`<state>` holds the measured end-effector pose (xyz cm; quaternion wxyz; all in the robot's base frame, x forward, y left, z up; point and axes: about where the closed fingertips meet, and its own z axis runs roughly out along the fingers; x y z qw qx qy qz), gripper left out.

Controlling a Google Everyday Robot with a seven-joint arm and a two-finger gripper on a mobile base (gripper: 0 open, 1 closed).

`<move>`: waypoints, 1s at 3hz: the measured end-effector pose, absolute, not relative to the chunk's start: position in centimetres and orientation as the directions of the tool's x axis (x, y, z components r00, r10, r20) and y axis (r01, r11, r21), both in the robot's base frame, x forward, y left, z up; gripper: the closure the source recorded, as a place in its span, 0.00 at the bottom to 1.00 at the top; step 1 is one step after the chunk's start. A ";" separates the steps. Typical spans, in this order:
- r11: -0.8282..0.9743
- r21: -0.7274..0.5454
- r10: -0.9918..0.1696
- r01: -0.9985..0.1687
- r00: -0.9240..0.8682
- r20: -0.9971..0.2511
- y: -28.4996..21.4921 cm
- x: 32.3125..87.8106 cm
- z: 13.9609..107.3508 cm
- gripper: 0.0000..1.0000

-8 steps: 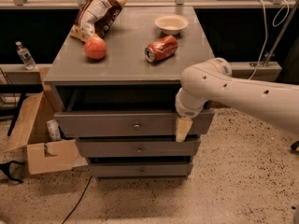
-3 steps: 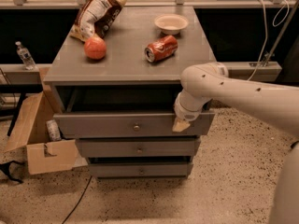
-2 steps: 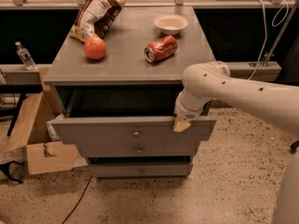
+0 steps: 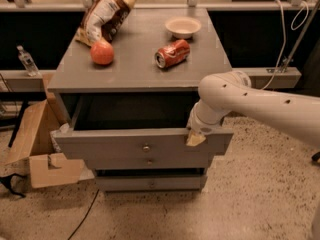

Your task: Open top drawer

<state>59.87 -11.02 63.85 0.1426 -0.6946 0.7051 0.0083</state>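
The top drawer (image 4: 115, 145) is the wide grey one with a small brass knob (image 4: 146, 147) at its centre. It stands pulled well out from the grey cabinet (image 4: 135, 74), and its dark box shows from above. My gripper (image 4: 195, 136) sits at the upper right edge of the drawer front, with a tan fingertip (image 4: 194, 139) hooked over it. My white arm (image 4: 260, 101) reaches in from the right. Two narrower drawers (image 4: 150, 181) lie shut below.
On the cabinet top lie a red apple (image 4: 102, 52), a tipped red can (image 4: 172, 53), a chip bag (image 4: 104, 16) and a white bowl (image 4: 183, 27). An open cardboard box (image 4: 42, 154) stands at the left on the floor. A small bottle (image 4: 26, 60) stands on a ledge.
The top drawer has slid out toward the camera, from well open to a little further open. My gripper moved with it along its right edge.
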 end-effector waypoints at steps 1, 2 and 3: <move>0.038 -0.187 -0.976 -0.982 0.003 -0.216 -11.0 59.7 63.9 1.00; 0.063 -0.192 -0.970 -0.979 -0.015 -0.243 -11.0 58.1 63.7 1.00; 0.067 -0.193 -0.968 -0.979 -0.018 -0.249 -11.0 57.8 63.9 1.00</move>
